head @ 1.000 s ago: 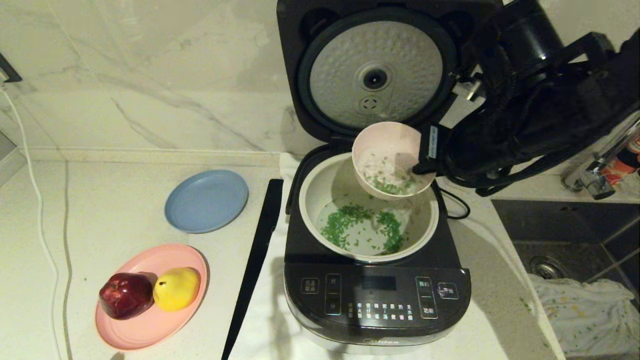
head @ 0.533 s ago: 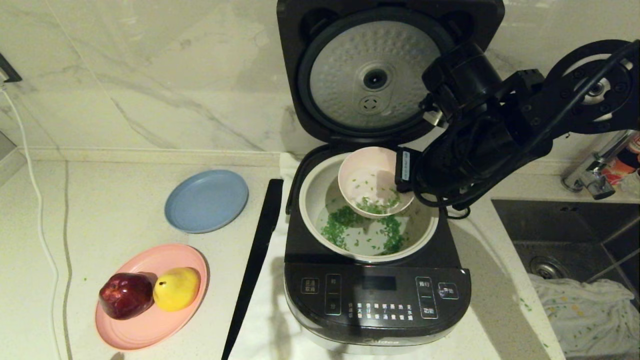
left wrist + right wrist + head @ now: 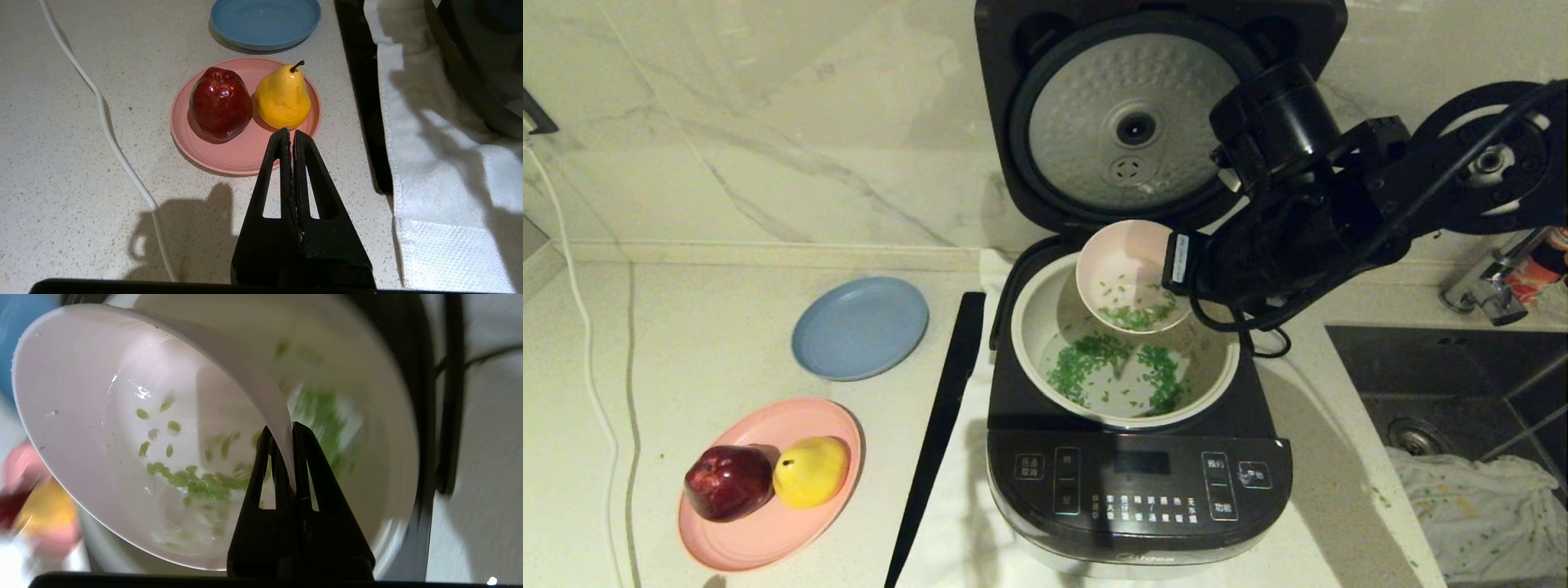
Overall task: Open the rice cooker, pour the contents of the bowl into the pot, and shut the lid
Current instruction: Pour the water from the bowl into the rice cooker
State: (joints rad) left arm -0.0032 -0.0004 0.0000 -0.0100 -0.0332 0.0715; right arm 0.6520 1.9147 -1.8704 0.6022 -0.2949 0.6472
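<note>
The dark grey rice cooker (image 3: 1139, 490) stands with its lid (image 3: 1135, 122) swung up, silver dimpled underside showing. Its cream-white pot (image 3: 1033, 327) holds a spread of green bits in clear liquid, the contents (image 3: 1107, 371). My right gripper (image 3: 288, 430) is shut on the rim of the pale pink bowl (image 3: 1115, 265), which hangs tilted over the back of the pot with green bits (image 3: 192, 479) still clinging inside. In the head view the gripper (image 3: 1184, 273) sits at the bowl's right edge. My left gripper (image 3: 291, 131) is shut and empty above the counter, short of the fruit plate.
A pink plate (image 3: 768, 531) carries a red apple (image 3: 727, 482) and a yellow pear (image 3: 810, 471). A blue plate (image 3: 859, 327) lies behind it, a black strip (image 3: 939, 433) lies left of the cooker. A sink (image 3: 1445, 400) with a cloth (image 3: 1486, 514) is right.
The bowl came down a little over the pot; the right arm swung down with it. About the same green bits lie in the pot.
</note>
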